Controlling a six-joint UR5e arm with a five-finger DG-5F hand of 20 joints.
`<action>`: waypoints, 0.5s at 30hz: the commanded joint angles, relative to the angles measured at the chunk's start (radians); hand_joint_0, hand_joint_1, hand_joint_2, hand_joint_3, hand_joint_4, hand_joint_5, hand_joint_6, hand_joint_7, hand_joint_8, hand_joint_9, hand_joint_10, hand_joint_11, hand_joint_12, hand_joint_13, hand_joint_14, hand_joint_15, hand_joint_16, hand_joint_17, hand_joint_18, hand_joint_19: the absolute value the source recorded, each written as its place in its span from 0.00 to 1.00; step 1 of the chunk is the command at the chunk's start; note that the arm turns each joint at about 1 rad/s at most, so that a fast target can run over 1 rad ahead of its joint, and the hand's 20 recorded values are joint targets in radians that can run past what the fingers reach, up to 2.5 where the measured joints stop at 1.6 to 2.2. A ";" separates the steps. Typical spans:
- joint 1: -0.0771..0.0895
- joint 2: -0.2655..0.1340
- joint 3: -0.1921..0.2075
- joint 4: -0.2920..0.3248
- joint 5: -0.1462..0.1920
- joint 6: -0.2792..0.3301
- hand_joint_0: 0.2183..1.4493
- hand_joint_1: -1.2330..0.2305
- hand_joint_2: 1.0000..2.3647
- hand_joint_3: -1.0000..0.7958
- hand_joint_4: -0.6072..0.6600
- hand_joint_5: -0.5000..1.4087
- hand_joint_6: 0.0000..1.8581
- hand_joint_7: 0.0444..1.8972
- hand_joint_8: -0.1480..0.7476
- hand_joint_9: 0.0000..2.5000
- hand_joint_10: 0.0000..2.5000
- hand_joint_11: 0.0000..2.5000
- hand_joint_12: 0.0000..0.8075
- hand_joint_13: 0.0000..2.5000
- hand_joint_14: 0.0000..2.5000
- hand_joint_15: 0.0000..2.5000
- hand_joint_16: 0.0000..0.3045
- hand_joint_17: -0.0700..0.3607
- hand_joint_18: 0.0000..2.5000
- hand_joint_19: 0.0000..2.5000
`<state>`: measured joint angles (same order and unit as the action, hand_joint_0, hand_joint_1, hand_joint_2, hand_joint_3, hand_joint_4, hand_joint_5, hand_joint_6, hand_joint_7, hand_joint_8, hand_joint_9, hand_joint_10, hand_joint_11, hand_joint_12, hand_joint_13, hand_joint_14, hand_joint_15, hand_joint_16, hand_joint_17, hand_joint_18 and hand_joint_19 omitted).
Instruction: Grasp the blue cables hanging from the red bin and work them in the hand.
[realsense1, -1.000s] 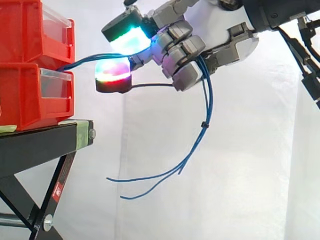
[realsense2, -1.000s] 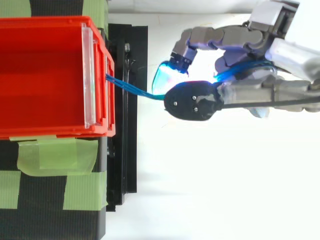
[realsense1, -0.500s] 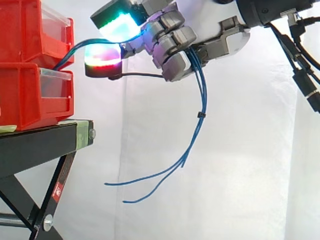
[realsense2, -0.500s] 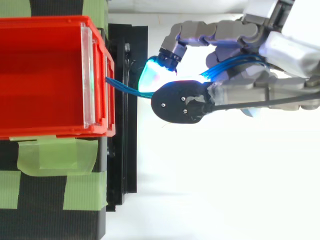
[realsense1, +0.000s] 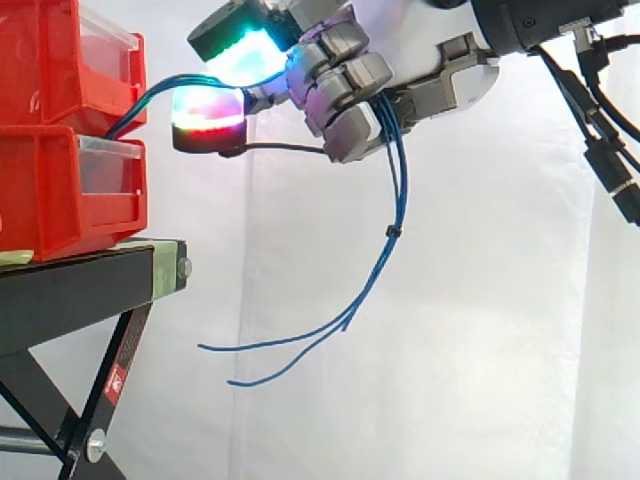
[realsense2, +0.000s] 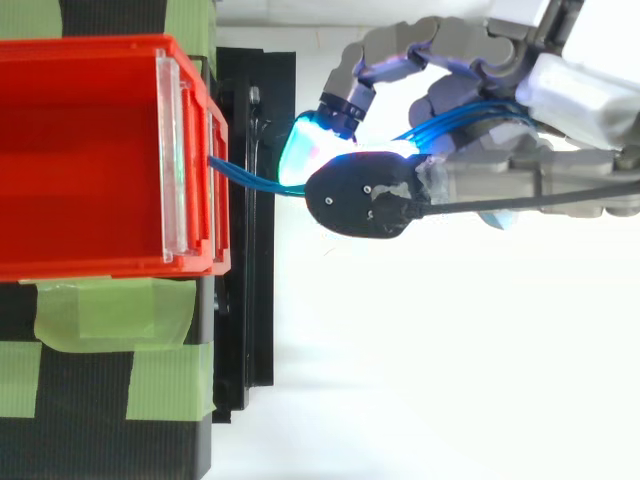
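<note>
The hand (realsense1: 435, 92) has its fingers (realsense1: 340, 88) curled round the blue cables (realsense1: 392, 231), which run from the red bin (realsense1: 45, 70), apparently between the glowing pads (realsense1: 208, 108), and dangle below the fingers.

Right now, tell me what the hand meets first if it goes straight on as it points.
Probably the front of the upper red bin: the hand, curled round the blue cables, points toward it in both views, with only those cables between.
</note>
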<state>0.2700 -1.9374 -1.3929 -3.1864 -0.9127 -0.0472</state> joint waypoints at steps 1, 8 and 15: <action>0.000 0.000 0.000 0.002 0.000 0.000 0.47 0.36 0.56 0.62 0.69 0.32 0.35 0.56 0.74 0.31 1.00 1.00 0.65 0.33 1.00 0.76 0.20 0.47 0.48 0.55; 0.000 0.000 0.000 0.002 -0.002 0.001 0.45 0.38 0.64 0.67 0.67 0.25 0.47 0.54 0.74 0.31 1.00 1.00 0.65 0.33 1.00 0.76 0.20 0.47 0.48 0.55; -0.002 0.000 0.000 0.002 -0.002 0.003 0.50 0.40 0.67 0.71 0.68 0.18 0.68 0.46 0.74 0.31 1.00 1.00 0.65 0.33 1.00 0.76 0.20 0.47 0.48 0.55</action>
<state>0.2687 -1.9375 -1.3929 -3.1856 -0.9134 -0.0448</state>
